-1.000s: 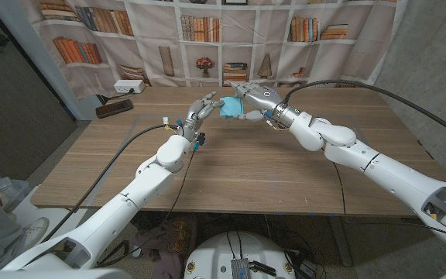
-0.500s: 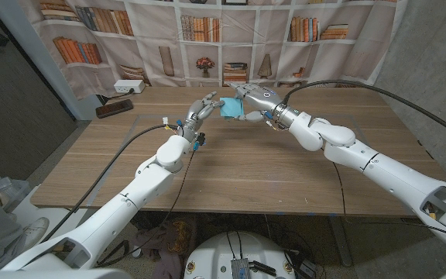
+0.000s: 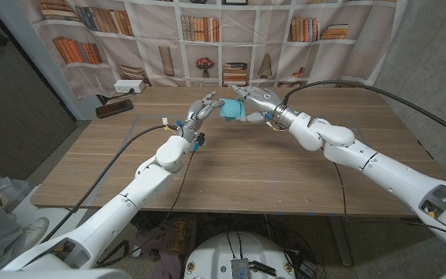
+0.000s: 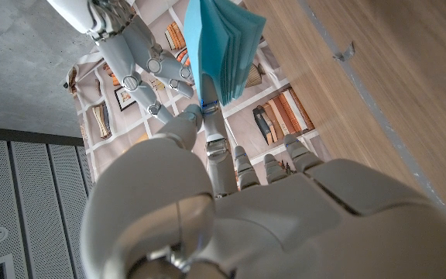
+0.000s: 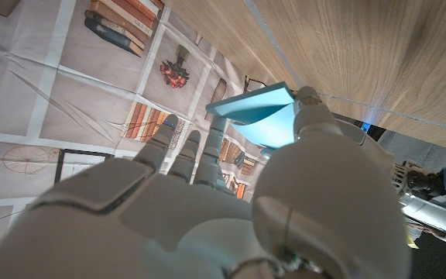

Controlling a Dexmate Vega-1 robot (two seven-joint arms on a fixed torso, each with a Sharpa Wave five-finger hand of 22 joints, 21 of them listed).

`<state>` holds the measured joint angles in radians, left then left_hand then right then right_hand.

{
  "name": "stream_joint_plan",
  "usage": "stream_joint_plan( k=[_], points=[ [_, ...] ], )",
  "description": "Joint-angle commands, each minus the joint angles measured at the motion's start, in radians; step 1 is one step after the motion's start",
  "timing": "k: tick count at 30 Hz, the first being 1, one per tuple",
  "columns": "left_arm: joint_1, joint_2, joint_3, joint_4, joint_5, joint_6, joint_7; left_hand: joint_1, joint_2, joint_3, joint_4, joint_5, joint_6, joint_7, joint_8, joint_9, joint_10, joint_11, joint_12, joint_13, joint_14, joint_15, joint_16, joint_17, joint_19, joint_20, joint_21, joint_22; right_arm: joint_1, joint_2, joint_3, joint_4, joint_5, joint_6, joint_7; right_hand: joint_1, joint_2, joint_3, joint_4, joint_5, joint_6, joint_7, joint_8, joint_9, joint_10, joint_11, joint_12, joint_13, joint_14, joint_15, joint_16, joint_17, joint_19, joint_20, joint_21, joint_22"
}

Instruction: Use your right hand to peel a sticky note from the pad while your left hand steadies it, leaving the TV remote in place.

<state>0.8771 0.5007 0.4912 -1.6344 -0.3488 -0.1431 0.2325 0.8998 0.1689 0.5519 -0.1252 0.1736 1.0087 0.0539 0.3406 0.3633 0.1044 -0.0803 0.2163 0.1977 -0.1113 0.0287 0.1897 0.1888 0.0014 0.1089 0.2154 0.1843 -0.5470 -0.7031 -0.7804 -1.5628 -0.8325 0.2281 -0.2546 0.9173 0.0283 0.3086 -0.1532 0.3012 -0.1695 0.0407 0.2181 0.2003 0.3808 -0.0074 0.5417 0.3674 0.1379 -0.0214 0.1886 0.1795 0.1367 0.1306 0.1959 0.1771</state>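
A blue sticky note pad (image 3: 229, 110) hangs above the far middle of the table between my two hands. My left hand (image 3: 201, 109) pinches the pad's edge (image 4: 221, 54) between thumb and a finger, and the sheets fan apart. My right hand (image 3: 251, 101) closes on the pad from the other side. Its thumb (image 5: 310, 105) presses on a blue sheet (image 5: 255, 113) that bends away from the pad. Only one of its fingers (image 4: 142, 62) touches the pad. The dark TV remote (image 3: 114, 108) lies on the table at the far left, away from both hands.
A white box (image 3: 129, 87) sits at the table's far left edge behind the remote. A bookshelf-print curtain (image 3: 207, 39) hangs behind the table. Bare wood (image 3: 238, 167) stretches from the hands toward the near edge.
The pad has tilted and looks more bent, shifted slightly toward my right hand. My right hand has turned a little. The remote has not moved.
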Motion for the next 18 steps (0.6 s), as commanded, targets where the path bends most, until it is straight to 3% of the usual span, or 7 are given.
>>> stream_joint_plan(
  k=[1,13,18],
  points=[
    [0.001,-0.005,0.001,0.001,-0.005,0.0,0.001,0.004,0.002,0.002,0.006,0.006,0.003,-0.005,0.009,0.007,0.004,-0.013,-0.002,0.005,-0.008,-0.002,0.005,0.003,-0.006,0.002,0.0,0.002,-0.009,-0.012,0.008,-0.031,0.009,0.001,-0.006,0.01,0.01,0.003,-0.003,0.004,0.005,0.0,-0.002,0.0,0.089,-0.082,0.013,0.034,0.0,-0.003,0.003,0.001,0.0,0.004,-0.002,-0.001],
    [-0.003,-0.002,0.005,-0.001,-0.004,0.003,-0.01,0.004,0.001,0.001,0.009,0.007,-0.009,-0.006,0.011,0.019,0.006,0.005,-0.001,0.006,-0.007,-0.002,0.006,0.005,-0.004,-0.001,0.001,0.002,-0.015,-0.011,0.016,-0.046,0.013,0.004,0.002,0.008,0.01,0.001,0.0,0.003,0.007,-0.002,-0.002,0.0,0.09,-0.082,0.015,0.035,-0.002,-0.003,0.002,0.002,0.0,0.004,-0.002,-0.001],
    [-0.013,0.012,0.013,0.001,-0.003,-0.001,-0.041,0.0,0.004,-0.002,0.018,0.009,-0.029,-0.027,0.01,0.03,-0.009,0.011,-0.005,0.006,-0.016,-0.004,0.005,0.007,-0.009,-0.004,-0.001,0.002,-0.017,-0.006,0.014,-0.046,0.012,0.007,0.003,0.007,0.009,0.0,0.0,0.003,0.007,-0.001,-0.003,0.0,0.087,-0.083,0.014,0.035,-0.002,-0.003,0.002,0.002,0.0,0.005,-0.003,-0.001]
  ],
)
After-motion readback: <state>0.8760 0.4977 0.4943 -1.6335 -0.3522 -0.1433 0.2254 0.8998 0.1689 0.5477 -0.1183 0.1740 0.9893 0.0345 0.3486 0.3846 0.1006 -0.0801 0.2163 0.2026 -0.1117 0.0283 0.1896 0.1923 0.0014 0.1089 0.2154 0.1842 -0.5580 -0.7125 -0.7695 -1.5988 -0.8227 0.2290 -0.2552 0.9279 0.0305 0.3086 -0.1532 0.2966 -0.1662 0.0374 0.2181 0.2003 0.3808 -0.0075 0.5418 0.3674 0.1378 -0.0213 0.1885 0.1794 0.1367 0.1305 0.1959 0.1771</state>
